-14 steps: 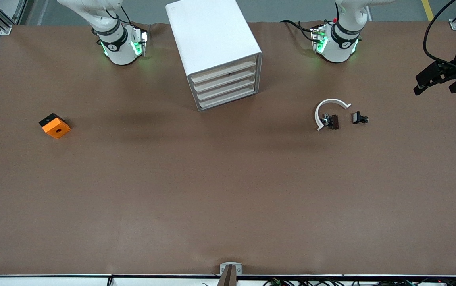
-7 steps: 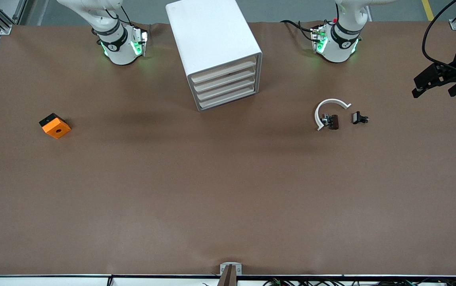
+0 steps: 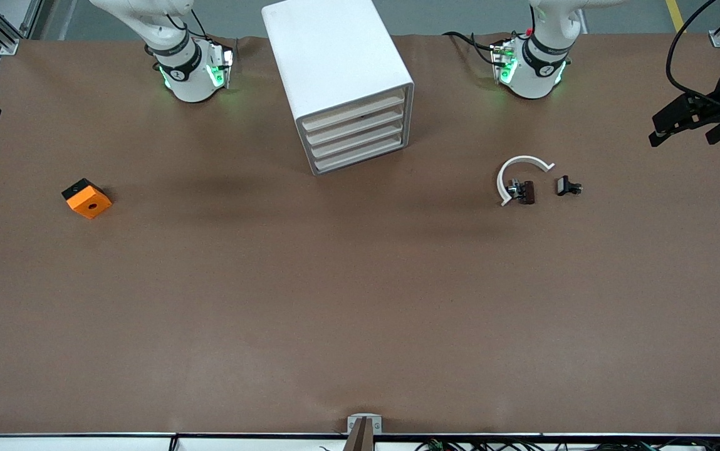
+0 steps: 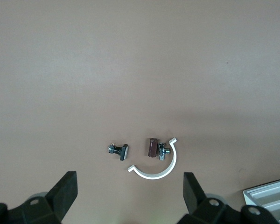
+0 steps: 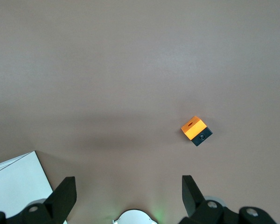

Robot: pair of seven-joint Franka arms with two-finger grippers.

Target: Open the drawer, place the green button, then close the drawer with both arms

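Both our tools gape: left tool (image 4: 129, 196) above the tiny black button (image 4: 118, 150), right tool (image 5: 129, 196) above matte brown worktop (image 3: 360, 300).

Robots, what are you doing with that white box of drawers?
Nothing is being handled yet. The cabinet has all four drawers shut. The button lies on the table beside a clip with a white arc. The left gripper hangs open, high over the table. The right gripper is open above an orange block.
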